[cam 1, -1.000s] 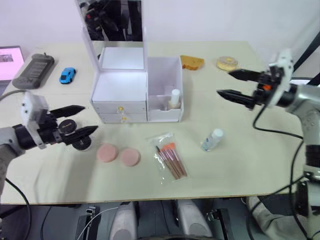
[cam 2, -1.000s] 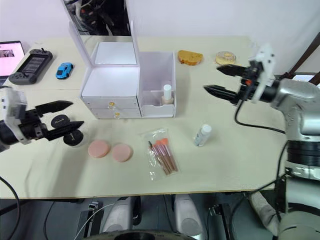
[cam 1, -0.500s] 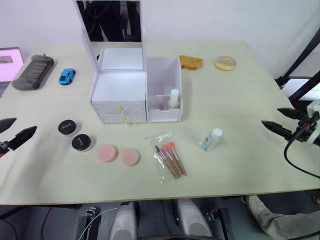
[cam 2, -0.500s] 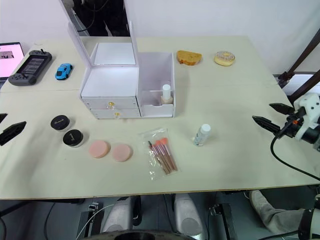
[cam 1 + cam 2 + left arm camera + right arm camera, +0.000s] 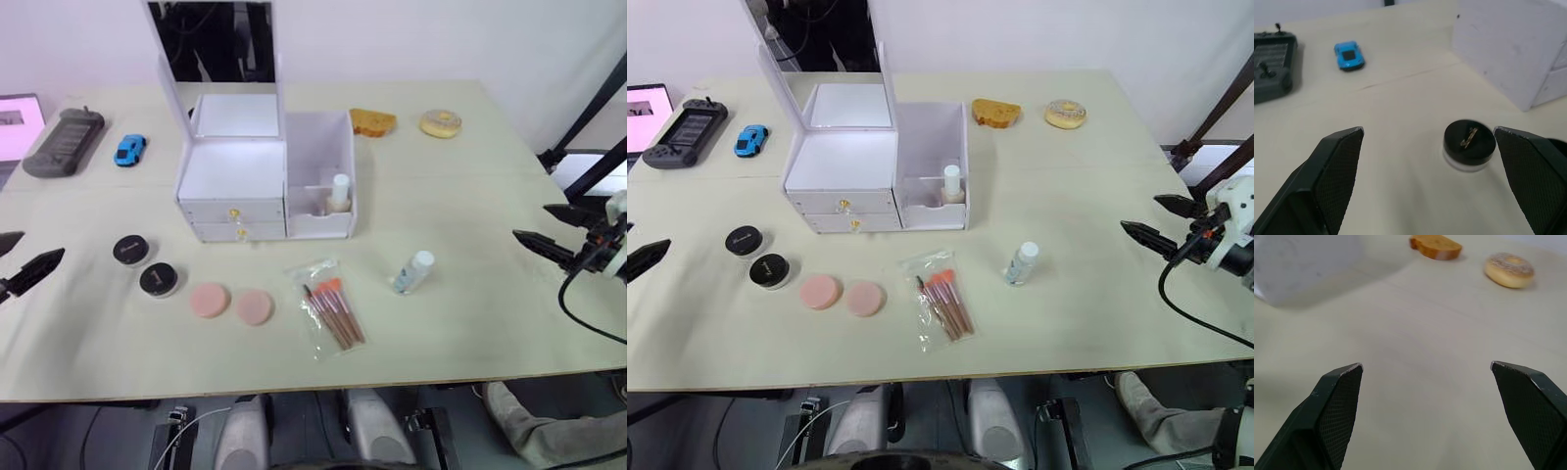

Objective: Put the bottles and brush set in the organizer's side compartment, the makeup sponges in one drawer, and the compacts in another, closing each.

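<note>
Left eye view: left gripper (image 5: 18,257) and right gripper (image 5: 549,227) gape wide, empty.

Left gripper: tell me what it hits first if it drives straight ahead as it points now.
Probably the nearer compact: it lies ahead, between the open fingers of the left gripper. Beyond it stands the organizer. Depth is uncertain.

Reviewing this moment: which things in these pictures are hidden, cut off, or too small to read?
- Drawers: shut fronts hide their insides, head views.
- Beige bottle: the side compartment wall hides its lower part.
- Compacts: white lettering too small to read.
- Left gripper: cut off by the picture's edge, left eye view.
- Clear bottle: label unreadable.
</note>
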